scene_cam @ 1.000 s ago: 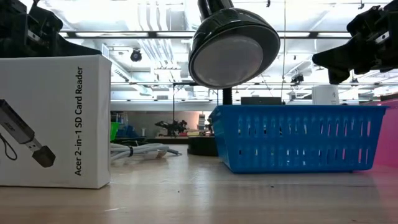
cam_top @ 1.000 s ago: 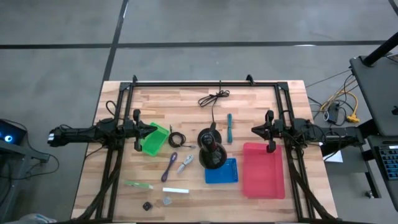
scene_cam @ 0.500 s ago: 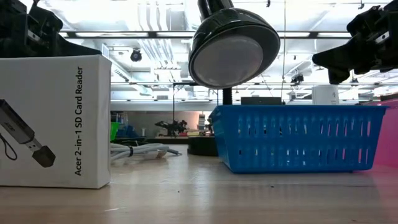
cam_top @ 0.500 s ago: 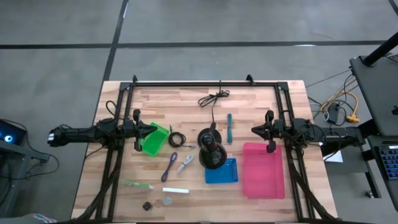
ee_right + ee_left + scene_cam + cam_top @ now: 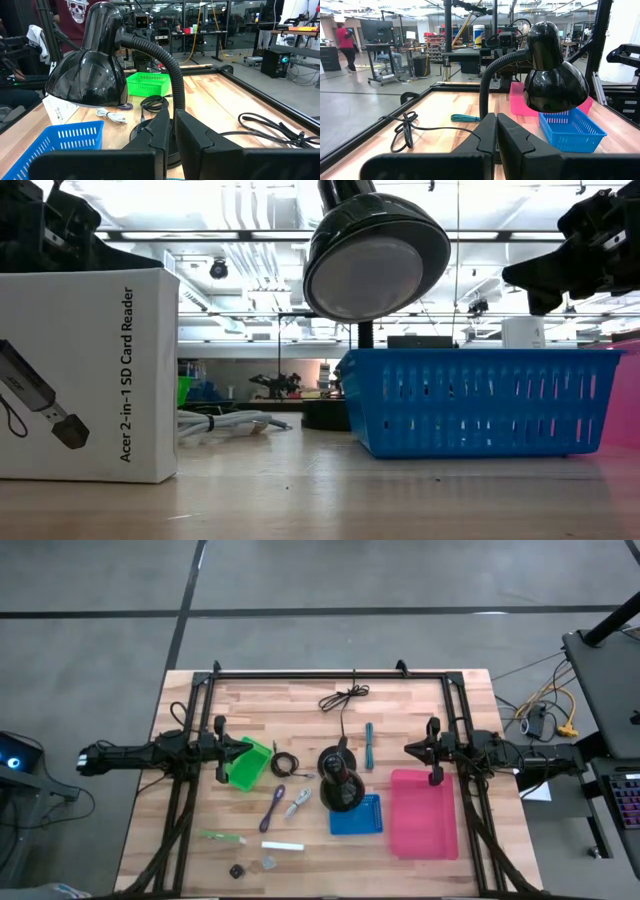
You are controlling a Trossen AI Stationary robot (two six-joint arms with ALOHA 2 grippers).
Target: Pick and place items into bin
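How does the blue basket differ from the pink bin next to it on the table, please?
The blue basket is smaller and nearly square, while the pink bin is larger and longer. The basket's walls are an open lattice, seen in the low view; the pink bin's look solid. The basket sits against the black desk lamp; the pink bin lies on its far side, by the right claw. Both are open-topped plastic containers on the wooden table.

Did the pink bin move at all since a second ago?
No. The pink bin sits beside the blue basket in the same spot as before.
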